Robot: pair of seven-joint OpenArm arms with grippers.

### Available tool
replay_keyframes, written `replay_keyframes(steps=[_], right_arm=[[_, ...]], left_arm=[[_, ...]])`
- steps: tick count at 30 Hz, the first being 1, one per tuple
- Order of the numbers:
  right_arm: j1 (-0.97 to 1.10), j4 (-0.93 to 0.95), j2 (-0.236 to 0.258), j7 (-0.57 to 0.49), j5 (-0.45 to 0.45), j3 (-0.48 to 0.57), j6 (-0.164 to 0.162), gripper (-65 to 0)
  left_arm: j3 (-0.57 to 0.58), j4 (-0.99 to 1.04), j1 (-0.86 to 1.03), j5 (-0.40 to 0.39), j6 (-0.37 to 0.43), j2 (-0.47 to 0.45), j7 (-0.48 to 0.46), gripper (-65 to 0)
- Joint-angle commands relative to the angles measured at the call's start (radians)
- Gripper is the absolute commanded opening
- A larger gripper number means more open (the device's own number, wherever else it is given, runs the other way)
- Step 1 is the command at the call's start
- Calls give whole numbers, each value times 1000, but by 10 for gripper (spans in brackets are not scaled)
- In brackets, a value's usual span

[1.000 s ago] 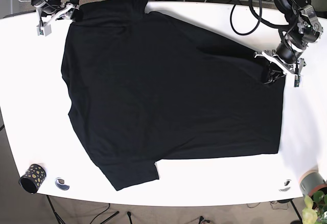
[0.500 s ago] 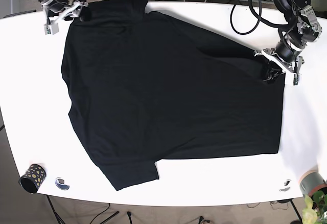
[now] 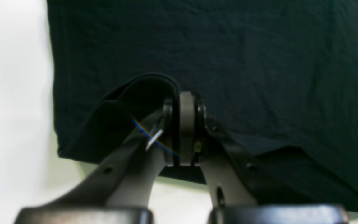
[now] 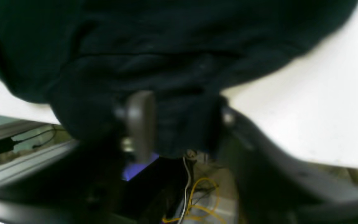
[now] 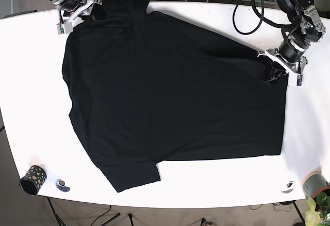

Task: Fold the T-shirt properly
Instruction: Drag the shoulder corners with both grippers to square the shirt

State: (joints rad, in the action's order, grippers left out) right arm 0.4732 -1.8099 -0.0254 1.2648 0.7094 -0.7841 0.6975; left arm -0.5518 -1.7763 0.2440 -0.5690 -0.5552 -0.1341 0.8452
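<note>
1. Left gripper (image 5: 279, 70) stands at the shirt's (image 5: 170, 92) hem corner on the base view's right; its wrist view shows the jaws pressed together on a raised pleat of black cloth (image 3: 154, 84).

2. Right gripper (image 5: 82, 13) sits at the far corner of the table (image 5: 31, 97), on the base view's left. Its wrist view is blurred, but a bunch of dark fabric fills the gap between the two fingers (image 4: 140, 121), which are still closing on the shirt.

3. Spread mostly flat, the shirt covers the middle of the white table. One sleeve (image 5: 131, 173) points toward the near edge, the other (image 5: 121, 4) lies at the far edge beside the right gripper.

4. With only the left gripper's corner pinched so far, the step in hand looks like adjusting the cloth before the first fold. The next move would call for closing the right gripper too, then letting go of the cloth at the far side with the shirt still spread flat.

5. Room is tight behind the right gripper: its wrist view shows fabric hanging past the table's far edge, above cables. Any backward drift could drag the cloth off.

6. Bare tabletop lies along the near edge and on both sides of the shirt. A cup (image 5: 32, 179) stands at the near corner on the base view's left, well apart from the cloth.
</note>
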Motion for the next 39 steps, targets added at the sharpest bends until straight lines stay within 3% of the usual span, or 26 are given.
replay_keyframes(steps=[1,2,3,8,17,22,26,34,39], right_arm=[[-6,-8,5,9,-3,-4,1,-566],[-8,-8,5,9,-3,-4,1,-634],[-8,-11,5,9,-3,-4,1,-650],[-3,-14,5,9,-3,-4,1,-650],[51,-143,3,23,5,-28,1,-650],[60,-195,3,68,8,-34,1,-650],[60,-199,9,68,69,-44,1,-650],[-55,-198,40,68,109,-67,1,-650],[-147,-167,60,68,89,-57,1,-650]], left_arm=[[-4,-17,-7,-21,-7,-11,-22,-650],[-4,-17,-7,-21,-7,-11,-22,-650],[-4,-17,-7,-21,-7,-11,-22,-650],[-24,-20,-7,-32,-9,-5,-22,-650],[-121,-35,25,-156,-7,-2,64,-650],[-164,-102,108,-224,-7,-2,65,-650],[-193,-127,162,-279,-10,-8,65,-650],[-288,-133,208,-305,-128,-9,65,-650],[-353,-132,203,-305,-143,-28,65,-650]])
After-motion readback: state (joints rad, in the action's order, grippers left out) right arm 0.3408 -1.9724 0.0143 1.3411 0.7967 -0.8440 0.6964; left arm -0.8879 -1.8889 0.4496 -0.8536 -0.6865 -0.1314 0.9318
